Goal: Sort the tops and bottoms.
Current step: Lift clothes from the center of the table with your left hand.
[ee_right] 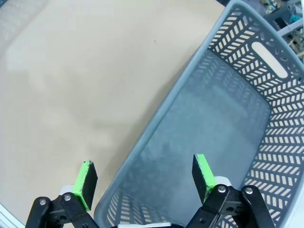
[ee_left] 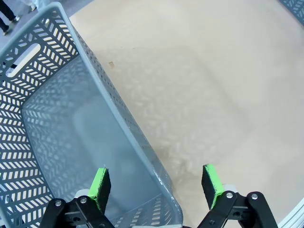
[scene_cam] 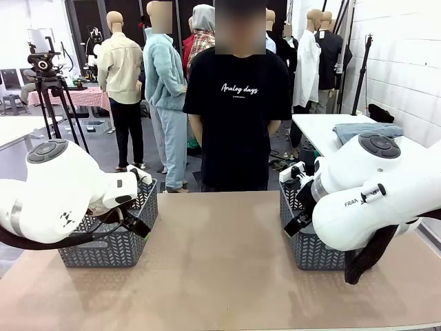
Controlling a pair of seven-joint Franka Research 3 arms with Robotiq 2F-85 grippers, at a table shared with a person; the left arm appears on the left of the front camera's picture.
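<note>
- The left gripper (ee_left: 156, 184) is spread wide and holds nothing; its green pads (ee_left: 100, 187) stand well apart
- In the left wrist view it hangs astride the long wall of the left basket (ee_left: 118, 118), with one finger above the basket's inside at 7 o'clock and the other above bare table at 5 o'clock
- The right gripper (ee_right: 144, 178) is likewise spread wide with nothing between its green pads (ee_right: 203, 172)
- In the right wrist view it hangs over the long wall of the right basket (ee_right: 156, 128), with one finger above the table at 7 o'clock and the other above the basket's floor at 5 o'clock
- From the front, the left basket sits at 8 o'clock on the brown table (scene_cam: 220, 269), partly behind the left arm (scene_cam: 55, 196)
- The right basket sits at 4 o'clock, partly behind the right arm (scene_cam: 372, 200)
- Both are grey, with slotted walls and handle cut-outs
- A person (scene_cam: 238, 103) in a black T-shirt stands at 12 o'clock at the far edge, arms behind the back
- A folded blue denim garment (scene_cam: 368, 129) lies on a white side table (scene_cam: 317, 127) at 2 o'clock, beyond the right arm and well apart from both baskets
</note>
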